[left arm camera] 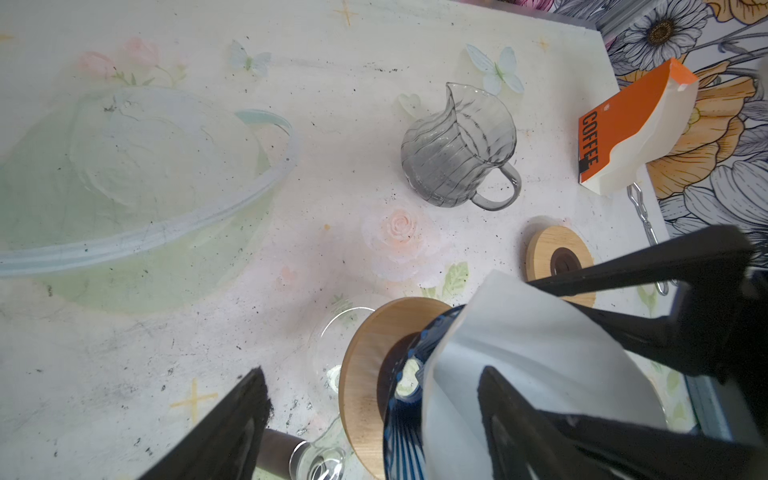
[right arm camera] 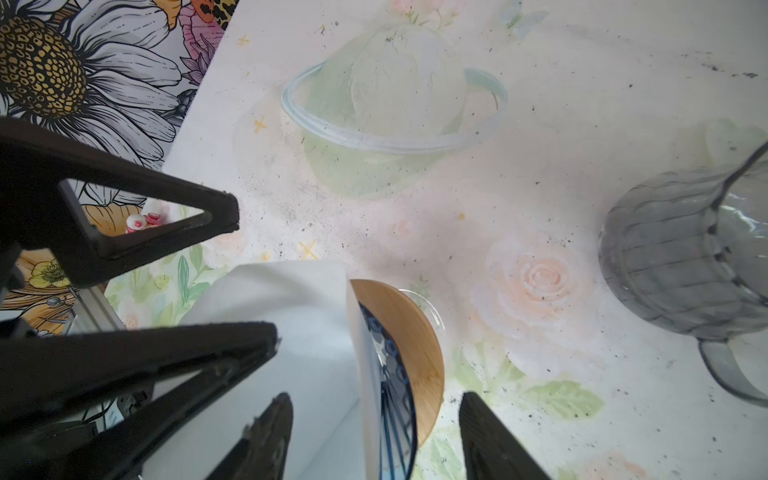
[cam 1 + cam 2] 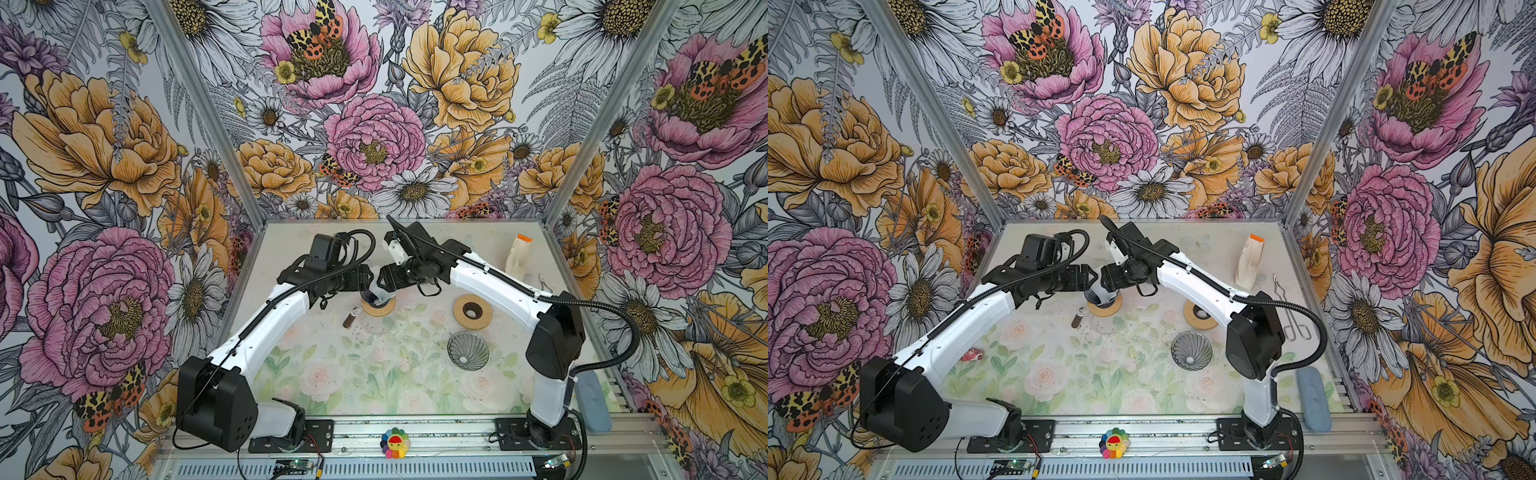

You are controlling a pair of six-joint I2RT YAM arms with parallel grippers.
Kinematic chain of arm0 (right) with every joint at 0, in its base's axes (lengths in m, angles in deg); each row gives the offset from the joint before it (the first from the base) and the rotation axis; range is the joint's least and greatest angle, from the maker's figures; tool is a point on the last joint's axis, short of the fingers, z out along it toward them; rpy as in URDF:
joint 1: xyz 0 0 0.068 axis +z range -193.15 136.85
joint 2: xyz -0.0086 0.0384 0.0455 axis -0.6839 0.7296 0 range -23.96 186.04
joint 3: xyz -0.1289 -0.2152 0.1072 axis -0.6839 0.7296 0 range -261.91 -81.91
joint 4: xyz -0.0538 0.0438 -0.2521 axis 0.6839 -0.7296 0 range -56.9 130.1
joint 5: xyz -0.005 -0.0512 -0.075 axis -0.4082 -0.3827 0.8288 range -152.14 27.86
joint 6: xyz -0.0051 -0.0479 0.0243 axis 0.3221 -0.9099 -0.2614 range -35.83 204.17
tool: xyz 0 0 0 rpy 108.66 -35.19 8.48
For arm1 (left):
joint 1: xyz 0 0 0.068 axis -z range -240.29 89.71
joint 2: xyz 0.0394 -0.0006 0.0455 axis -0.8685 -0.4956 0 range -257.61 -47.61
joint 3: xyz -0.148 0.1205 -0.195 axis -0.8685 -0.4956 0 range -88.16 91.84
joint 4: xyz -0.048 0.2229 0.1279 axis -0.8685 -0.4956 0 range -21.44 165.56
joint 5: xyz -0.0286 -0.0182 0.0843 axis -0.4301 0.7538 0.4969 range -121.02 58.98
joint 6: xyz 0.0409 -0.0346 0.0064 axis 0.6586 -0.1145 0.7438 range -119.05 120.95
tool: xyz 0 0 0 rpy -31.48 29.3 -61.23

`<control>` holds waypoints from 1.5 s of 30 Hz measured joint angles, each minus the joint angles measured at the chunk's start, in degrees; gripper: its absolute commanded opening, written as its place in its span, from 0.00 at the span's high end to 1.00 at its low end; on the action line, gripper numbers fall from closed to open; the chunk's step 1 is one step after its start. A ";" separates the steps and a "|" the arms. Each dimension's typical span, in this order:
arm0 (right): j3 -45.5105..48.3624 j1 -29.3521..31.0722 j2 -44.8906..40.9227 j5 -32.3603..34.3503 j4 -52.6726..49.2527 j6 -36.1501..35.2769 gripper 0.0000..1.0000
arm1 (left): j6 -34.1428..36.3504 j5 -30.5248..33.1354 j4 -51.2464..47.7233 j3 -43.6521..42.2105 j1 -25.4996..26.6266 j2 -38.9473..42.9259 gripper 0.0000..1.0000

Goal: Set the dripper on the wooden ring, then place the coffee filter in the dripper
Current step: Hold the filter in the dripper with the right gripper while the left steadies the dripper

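The dripper (image 3: 380, 309) (image 3: 1108, 306), blue ribbed glass in a wooden collar, stands mid-table in both top views. The white paper coffee filter (image 3: 383, 294) (image 1: 519, 340) (image 2: 299, 316) sits in its cone, and the paper rises above the rim. My left gripper (image 3: 368, 286) (image 1: 372, 399) is open and straddles the dripper's rim (image 1: 403, 415); one finger (image 1: 511, 419) lies against the paper. From the other side my right gripper (image 3: 384, 284) (image 2: 376, 415) is open too, with the filter wall and the blue rim (image 2: 395, 399) between its fingers and gaps on both sides.
A second wooden ring (image 3: 472, 311) and a grey ribbed glass dripper (image 3: 468, 351) lie to the right. A grey glass pitcher (image 1: 453, 153), an orange coffee bag (image 3: 519, 253), metal tongs (image 3: 1292, 309) and a blue cloth (image 3: 592, 399) are further right. A brown cylinder (image 3: 351, 318) lies left of the dripper.
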 measured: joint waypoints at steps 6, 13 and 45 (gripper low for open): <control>0.00 0.00 0.00 1.88 -0.63 0.00 0.34 | 0.37 0.02 0.00 -0.17 -0.28 0.04 0.24; 0.02 0.00 0.00 3.96 -1.49 -0.02 0.33 | 0.39 -0.02 -0.50 -1.66 -0.33 0.24 0.23; -0.44 0.00 4.13 5.29 -2.99 -1.29 0.33 | 1.90 -2.60 -4.22 0.11 -0.79 -2.86 0.22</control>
